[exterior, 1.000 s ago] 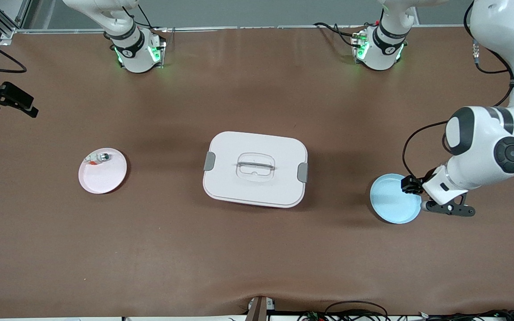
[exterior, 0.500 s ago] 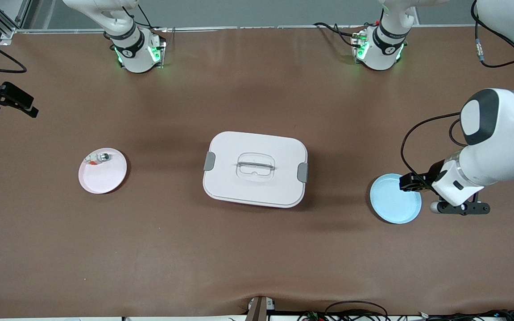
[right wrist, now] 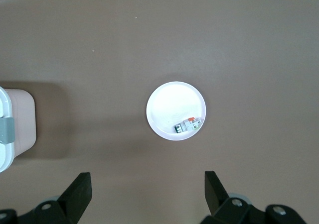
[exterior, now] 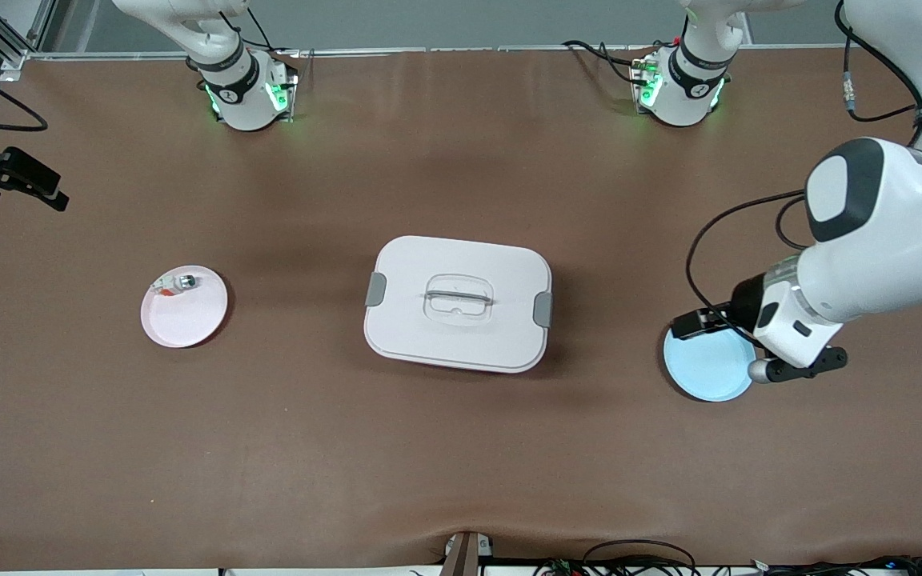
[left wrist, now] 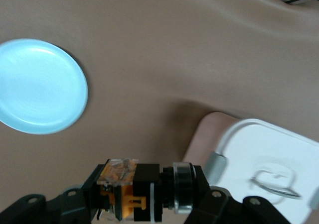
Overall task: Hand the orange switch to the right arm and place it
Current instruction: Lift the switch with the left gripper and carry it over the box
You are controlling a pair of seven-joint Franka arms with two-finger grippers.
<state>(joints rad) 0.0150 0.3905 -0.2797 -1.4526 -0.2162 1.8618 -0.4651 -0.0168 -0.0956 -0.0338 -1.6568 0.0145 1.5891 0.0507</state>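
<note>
One orange switch (left wrist: 142,191) in left gripper (left wrist: 144,209), two plates (exterior: 705,366), one box (exterior: 458,303)

Brown matte table (exterior: 461,464) carrying a white rounded-rectangular lidded plastic box (exterior: 458,303) at centre, a small round pink plate (exterior: 184,306) toward the right arm's end, a small round light-blue plate (exterior: 706,366) toward the left arm's end
</note>
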